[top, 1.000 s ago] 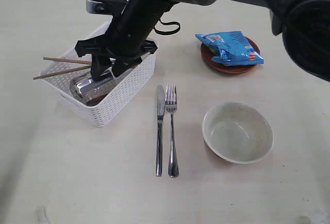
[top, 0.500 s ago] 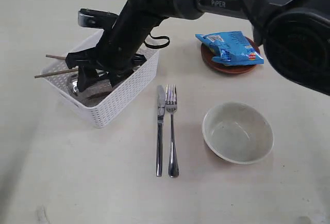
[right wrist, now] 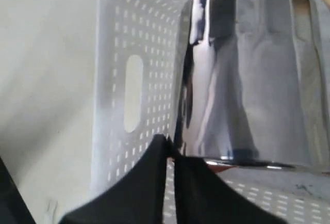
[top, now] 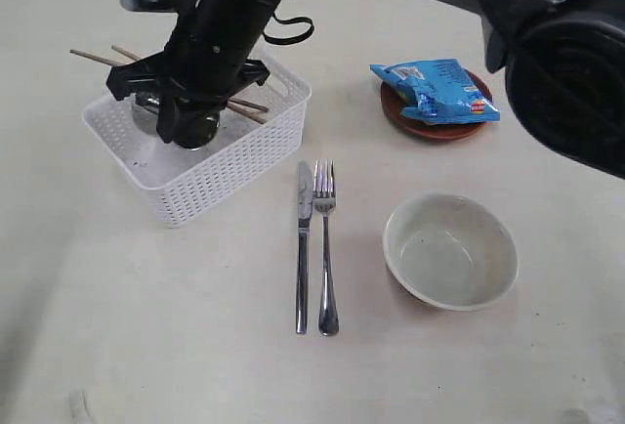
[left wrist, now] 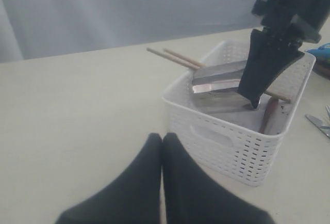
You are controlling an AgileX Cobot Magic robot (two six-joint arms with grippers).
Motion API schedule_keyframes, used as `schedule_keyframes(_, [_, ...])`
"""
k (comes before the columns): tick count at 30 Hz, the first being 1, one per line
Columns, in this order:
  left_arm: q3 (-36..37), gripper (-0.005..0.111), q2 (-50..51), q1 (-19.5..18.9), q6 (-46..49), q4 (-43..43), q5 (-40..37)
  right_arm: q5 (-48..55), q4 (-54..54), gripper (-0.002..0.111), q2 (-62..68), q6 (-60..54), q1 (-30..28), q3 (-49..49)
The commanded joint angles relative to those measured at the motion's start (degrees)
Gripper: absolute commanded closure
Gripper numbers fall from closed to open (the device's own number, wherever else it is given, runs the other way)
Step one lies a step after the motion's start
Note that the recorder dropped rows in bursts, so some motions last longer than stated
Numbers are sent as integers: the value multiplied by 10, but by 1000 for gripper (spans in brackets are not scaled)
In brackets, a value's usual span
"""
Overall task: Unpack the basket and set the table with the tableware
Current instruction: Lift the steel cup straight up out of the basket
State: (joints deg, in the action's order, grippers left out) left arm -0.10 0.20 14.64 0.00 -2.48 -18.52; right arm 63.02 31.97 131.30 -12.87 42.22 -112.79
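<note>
- Four pieces lie out on the counter (top: 146, 326). The knife (top: 303, 248) and fork (top: 326, 248) sit side by side at the centre with their handles toward the near edge. The bowl (top: 449, 251) stands upright just right of them. The plate (top: 430, 123) sits at the far right.
- One blue snack packet (top: 435, 89) rests on that plate, so I judge the plate is not yet usable as a place setting.
- Three pieces are in the basket (top: 225, 175), which stands at the far left: the steel cup (right wrist: 252, 79), the spoon (left wrist: 268, 118) on the basket floor, and the chopsticks (top: 93, 55). The chopsticks lie slantwise across the rim and poke out past its far left corner.
- The right arm reaches across the middle and down into the basket. The right fingers (right wrist: 149, 182) are drawn almost together with only a sliver between them, and they seem to be pinching the cup's thin wall near its rim. A rim pinch probably suits a smooth, wide cup better than spanning it.
- The left fingers (left wrist: 139, 182) are pressed together and hold nothing. They hang over bare counter to the left of the basket, apart from it, likely parked clear of the working arm.
- Lifting the cup may nudge the chopsticks, since they cross the rim close to the arm.
</note>
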Motion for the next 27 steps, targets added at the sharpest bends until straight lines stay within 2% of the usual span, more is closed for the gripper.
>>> schedule_keyframes(1, [1,107,-2,4,0,0,0,39,-3,109,-12,-4,-1,-5])
schedule_keyframes(4, [1,107,-2,4,0,0,0,69,-1,109,-12,-4,-1,-5])
schedule_keyframes(16, [1,107,-2,4,0,0,0,69,-51,109,-78,-21,-1,-5])
schedule_keyframes(23, [1,107,-2,4,0,0,0,69,-193,109,-133,20,-1,-5])
schedule_keyframes(27, [1,107,-2,4,0,0,0,69,-320,109,-153,75,-1,-4])
